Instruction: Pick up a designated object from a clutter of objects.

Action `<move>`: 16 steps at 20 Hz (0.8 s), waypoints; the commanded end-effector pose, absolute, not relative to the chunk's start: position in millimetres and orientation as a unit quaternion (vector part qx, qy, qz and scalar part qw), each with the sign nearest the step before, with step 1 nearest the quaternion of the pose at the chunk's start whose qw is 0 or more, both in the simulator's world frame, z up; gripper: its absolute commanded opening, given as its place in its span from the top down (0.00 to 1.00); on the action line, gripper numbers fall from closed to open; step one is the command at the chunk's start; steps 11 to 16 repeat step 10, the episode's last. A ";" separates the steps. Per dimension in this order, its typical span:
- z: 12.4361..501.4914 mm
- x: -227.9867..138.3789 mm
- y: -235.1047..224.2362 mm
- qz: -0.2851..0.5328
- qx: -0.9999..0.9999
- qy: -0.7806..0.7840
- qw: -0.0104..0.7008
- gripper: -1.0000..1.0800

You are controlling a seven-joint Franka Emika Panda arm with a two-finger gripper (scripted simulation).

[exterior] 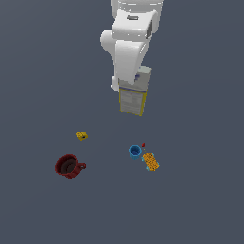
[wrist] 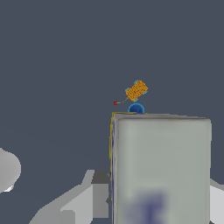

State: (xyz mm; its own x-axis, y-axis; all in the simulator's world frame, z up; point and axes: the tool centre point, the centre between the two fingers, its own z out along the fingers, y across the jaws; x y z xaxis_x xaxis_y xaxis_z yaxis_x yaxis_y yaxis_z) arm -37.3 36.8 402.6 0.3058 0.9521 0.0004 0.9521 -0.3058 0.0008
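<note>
The arm hangs over the far part of the counter (exterior: pixel 38 71), its last link directly above the designated box (exterior: pixel 132 101) and covering the box's upper rear. The box is held upright, grey-white printed face toward the exterior view, yellow along its edges, well apart from the other clutter.

In the wrist view the box's top (wrist: pixel 162 166) fills the lower part of the frame, a blurred blue mark on it. One finger (wrist: pixel 89 199) of the tool (wrist: pixel 151 197) shows just beside the box's one side, and a pale sliver that is probably the other finger shows past the opposite side. The jaws therefore appear closed on the box.

Judgement: the box is already grasped and held up off the counter. The next move calls for keeping hold of the two side faces and carrying on; a tall narrow box may tip if the pads hold it unevenly.

Containers: the dark red mug (exterior: pixel 68 166) stands open side up and looks empty. The small blue cup (exterior: pixel 135 151) also shows nothing inside – it is too small to be sure. The orange speckled packet (exterior: pixel 151 162) lies just beside the cup. A tiny yellow piece (exterior: pixel 82 136) sits alone.
</note>
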 end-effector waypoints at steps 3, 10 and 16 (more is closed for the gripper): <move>418.6 -30.8 34.9 0.000 0.808 0.589 0.000 1.00; 426.5 -26.9 34.0 0.000 0.808 0.589 0.000 1.00; 426.5 -26.9 34.0 0.000 0.808 0.589 0.000 1.00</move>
